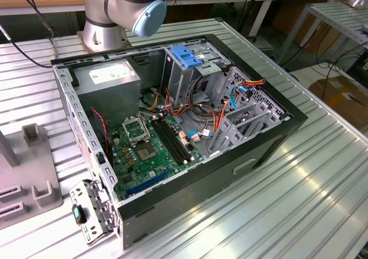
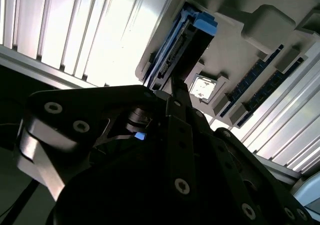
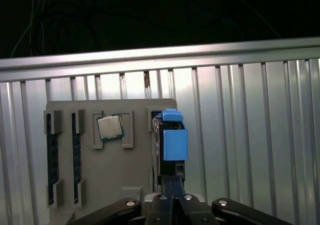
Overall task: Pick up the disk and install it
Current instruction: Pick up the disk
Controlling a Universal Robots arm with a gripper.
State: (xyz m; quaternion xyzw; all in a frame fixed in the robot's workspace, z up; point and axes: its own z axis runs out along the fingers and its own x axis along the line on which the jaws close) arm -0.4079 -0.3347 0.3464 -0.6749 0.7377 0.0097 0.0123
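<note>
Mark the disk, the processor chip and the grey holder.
disk (image 3: 172, 145), first wrist view, on its blue frame.
processor chip (image 3: 110, 127), first wrist view, on its metal lid.
grey holder (image 3: 117, 172), first wrist view, on bare surface.

Nothing legible from where I stand. The white sticker (image 1: 109, 73) on the power supply (image 1: 115, 98) carries print too fine to read. The chip (image 3: 110, 127) in the grey tray (image 3: 130, 167) has faint marks in the first wrist view, unreadable. No lettering can be made out on the disk (image 3: 174, 145)

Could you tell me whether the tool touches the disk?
Cannot tell: in the first wrist view the tool overlaps the disk, hiding any contact or gap.
</note>
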